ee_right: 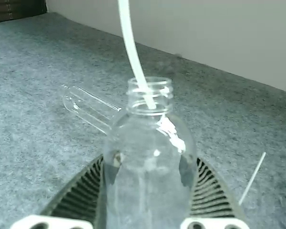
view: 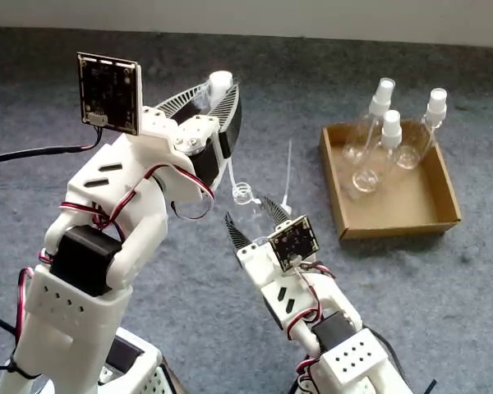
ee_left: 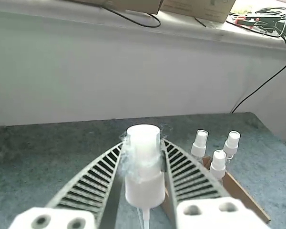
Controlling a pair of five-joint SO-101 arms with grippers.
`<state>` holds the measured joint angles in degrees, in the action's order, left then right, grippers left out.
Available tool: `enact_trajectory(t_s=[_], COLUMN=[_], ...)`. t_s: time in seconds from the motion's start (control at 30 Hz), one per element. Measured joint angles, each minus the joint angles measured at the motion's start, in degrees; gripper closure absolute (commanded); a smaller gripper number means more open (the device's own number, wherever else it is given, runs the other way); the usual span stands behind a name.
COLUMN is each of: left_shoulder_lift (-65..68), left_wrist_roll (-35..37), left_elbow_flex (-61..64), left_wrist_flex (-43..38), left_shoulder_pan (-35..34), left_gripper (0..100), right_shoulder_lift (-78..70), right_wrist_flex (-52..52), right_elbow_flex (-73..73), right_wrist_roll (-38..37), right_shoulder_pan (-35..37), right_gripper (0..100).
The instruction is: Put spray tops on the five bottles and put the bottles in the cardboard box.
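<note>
My left gripper is shut on a white spray top, held high above the carpet. Its thin dip tube hangs down, and the tube's end sits just inside the open neck of a clear bottle. My right gripper is shut on that bottle and holds it upright. The cardboard box on the right holds three capped bottles. Another uncapped clear bottle lies on its side beyond the held one.
A loose spray top with its long tube lies on the grey carpet between the held bottle and the box. A pale wall borders the far edge of the carpet.
</note>
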<state>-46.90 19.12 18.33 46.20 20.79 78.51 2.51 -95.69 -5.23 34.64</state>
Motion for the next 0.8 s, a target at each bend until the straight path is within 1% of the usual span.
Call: enact_trajectory(t_s=[0.23, 0.4, 0.57, 0.7, 0.8], left_shoulder_lift=[0.0, -1.23, -9.67, -17.14, -21.98], left_wrist_roll=[0.26, 0.35, 0.35, 0.26, 0.35], left_elbow_flex=[12.13, 20.75, 31.38, 39.74, 44.04], left_wrist_flex=[-0.26, -6.77, -14.33, -15.65, -16.35], left_shoulder_pan=[0.09, 0.7, 2.2, 4.04, 4.13], left_gripper=[100, 100, 100, 100, 100], right_shoulder_lift=[0.0, 0.0, 0.0, 0.0, 0.0], right_wrist_flex=[0.0, 0.0, 0.0, 0.0, 0.09], right_elbow_flex=[0.0, 0.0, 0.0, 0.0, 0.0], right_wrist_roll=[0.0, -0.09, -0.09, -0.18, -0.18], right_shoulder_pan=[0.0, 0.0, 0.0, 0.09, 0.09], right_gripper=[90.6, 90.6, 90.6, 90.6, 90.6])
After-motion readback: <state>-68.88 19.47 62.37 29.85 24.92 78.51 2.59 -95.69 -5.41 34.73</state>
